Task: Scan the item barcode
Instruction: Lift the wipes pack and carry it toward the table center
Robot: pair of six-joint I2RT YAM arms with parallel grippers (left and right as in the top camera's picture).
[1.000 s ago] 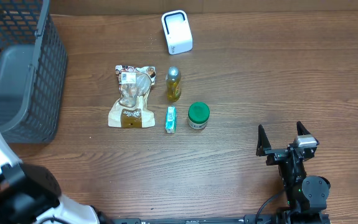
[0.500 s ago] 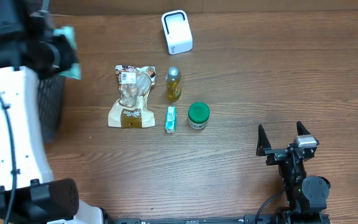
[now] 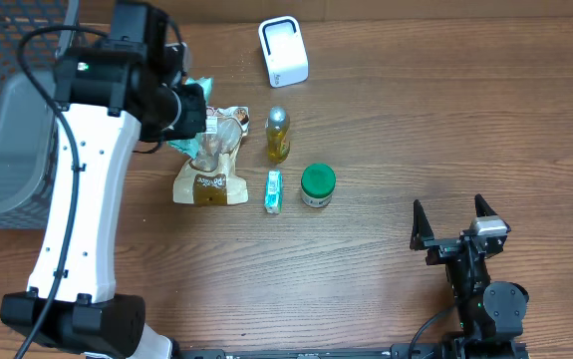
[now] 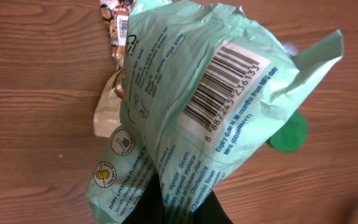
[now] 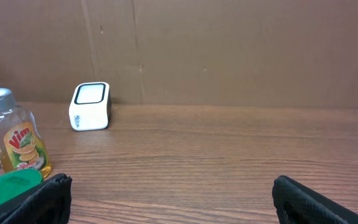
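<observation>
**Left pincer (image 3: 191,103) clenched on packet (image 4: 216,106), left of scanner (image 3: 283,52)**

It pinches 1 green packet by an edge, leaving the 1 barcode (image 4: 225,84) bare, likely for presenting. The packet hangs left of the scanner, apart. Right pincer (image 3: 447,214) gapes, well apart. Between scanner and robot: 1 snack bag (image 3: 209,165), 1 bottle (image 3: 278,135), 1 box (image 3: 273,190), 1 jar (image 3: 317,185).

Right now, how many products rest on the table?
4: snack bag leftmost, yellow bottle nearest the scanner, teal tube middle, green-lidded jar rightmost. Left arm may hide more.
</observation>
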